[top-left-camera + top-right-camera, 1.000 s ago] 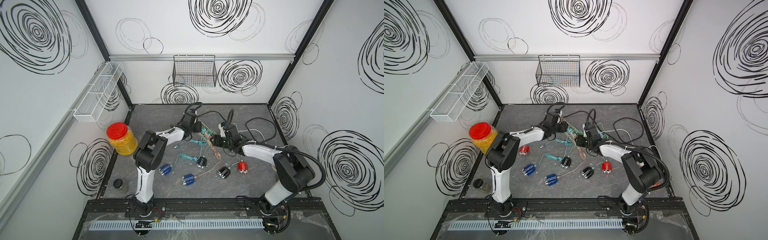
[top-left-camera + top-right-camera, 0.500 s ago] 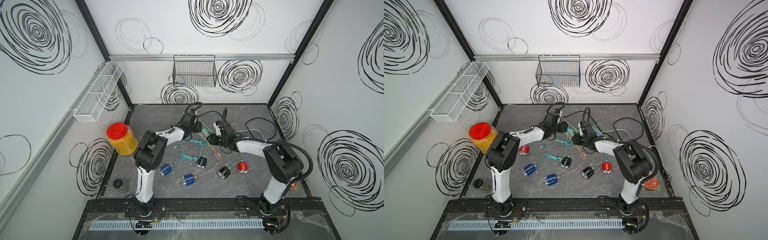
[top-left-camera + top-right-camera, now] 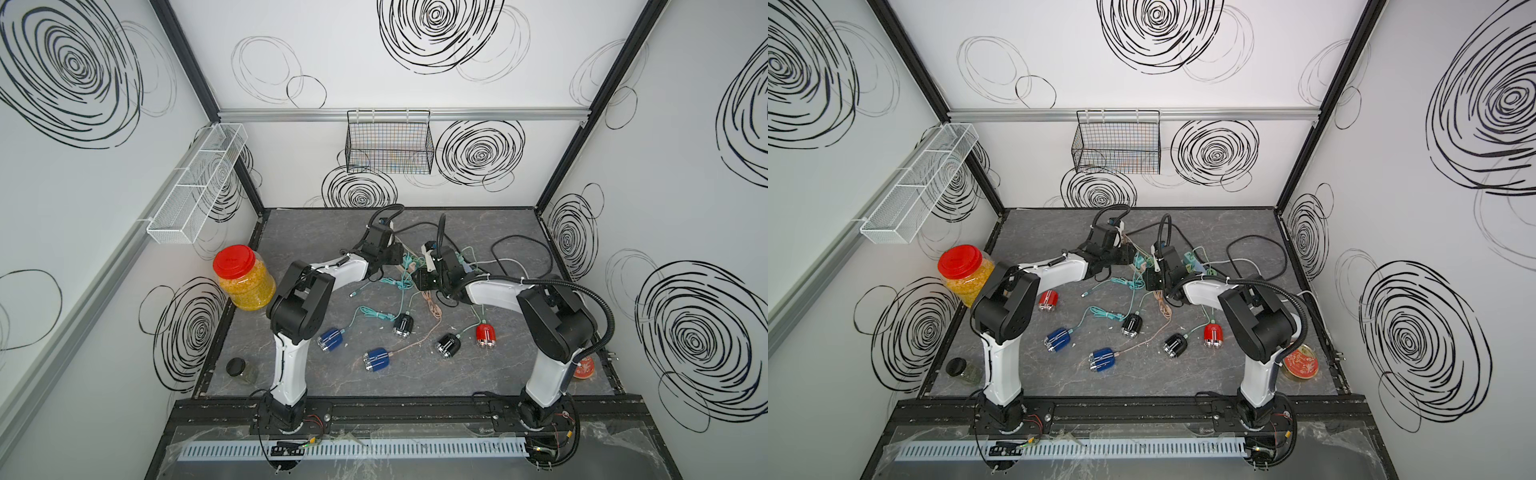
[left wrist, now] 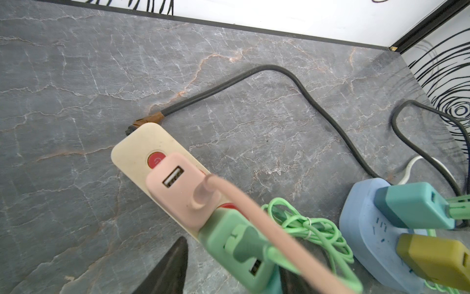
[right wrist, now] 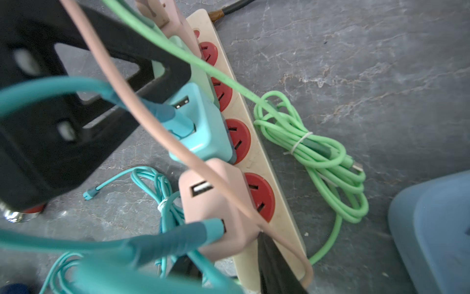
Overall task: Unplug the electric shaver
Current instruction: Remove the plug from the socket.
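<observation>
Two grippers at cream power strip (image 4: 132,152): left gripper (image 4: 232,257) straddles green USB charger (image 4: 236,244), right gripper (image 5: 223,250) flanks pink USB charger (image 5: 216,203), grip on either unclear; electric shavers (image 3: 1131,326) lie well apart.

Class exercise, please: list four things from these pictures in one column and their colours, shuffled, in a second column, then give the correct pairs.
Things
1. jar lid
2. wire basket on the back wall
3. power strip body
4. round socket hub

Colours
A. blue
B. cream
C. red
D. black

Pairs: 1-C, 2-D, 3-B, 4-A
</observation>
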You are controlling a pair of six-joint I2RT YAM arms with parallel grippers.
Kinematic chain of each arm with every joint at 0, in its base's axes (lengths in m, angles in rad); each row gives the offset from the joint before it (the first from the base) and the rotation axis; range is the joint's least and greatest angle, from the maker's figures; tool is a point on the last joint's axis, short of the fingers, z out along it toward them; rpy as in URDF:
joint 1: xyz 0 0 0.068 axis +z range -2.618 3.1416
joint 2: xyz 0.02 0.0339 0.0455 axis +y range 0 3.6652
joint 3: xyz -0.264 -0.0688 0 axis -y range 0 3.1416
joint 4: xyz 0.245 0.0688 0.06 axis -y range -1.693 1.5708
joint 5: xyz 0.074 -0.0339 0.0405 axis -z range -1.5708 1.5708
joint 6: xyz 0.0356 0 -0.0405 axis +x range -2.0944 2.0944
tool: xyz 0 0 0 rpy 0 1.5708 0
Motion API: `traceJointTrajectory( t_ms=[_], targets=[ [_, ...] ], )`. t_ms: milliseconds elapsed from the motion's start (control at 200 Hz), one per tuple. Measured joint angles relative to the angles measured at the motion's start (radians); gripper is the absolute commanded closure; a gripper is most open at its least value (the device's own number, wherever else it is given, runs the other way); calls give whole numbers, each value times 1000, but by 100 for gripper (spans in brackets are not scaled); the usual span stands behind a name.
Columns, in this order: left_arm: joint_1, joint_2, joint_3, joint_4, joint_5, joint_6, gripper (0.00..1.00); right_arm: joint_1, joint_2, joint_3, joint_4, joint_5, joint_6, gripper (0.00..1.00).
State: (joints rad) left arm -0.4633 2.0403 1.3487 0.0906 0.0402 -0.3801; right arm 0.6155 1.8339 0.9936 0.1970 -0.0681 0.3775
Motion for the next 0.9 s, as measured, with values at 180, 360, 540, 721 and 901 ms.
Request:
traceJointTrajectory(
  t_ms=[180, 360, 540, 721, 901],
  targets=[
    [0, 4, 21, -36, 0, 7, 41, 23, 25, -26, 78, 67, -42, 62],
    [1, 7, 34, -55, 2, 15, 41, 27, 47, -36, 144, 91, -74, 57],
    [2, 9, 40, -66, 5, 19, 42, 24, 68, -37, 209, 90, -101, 60],
    [4, 14, 50, -71, 4, 24, 43, 18, 82, -52, 282, 71, -137, 93],
    [5, 27, 77, -103, 3, 28, 43, 18, 82, -79, 334, 70, -147, 100]
  ],
)
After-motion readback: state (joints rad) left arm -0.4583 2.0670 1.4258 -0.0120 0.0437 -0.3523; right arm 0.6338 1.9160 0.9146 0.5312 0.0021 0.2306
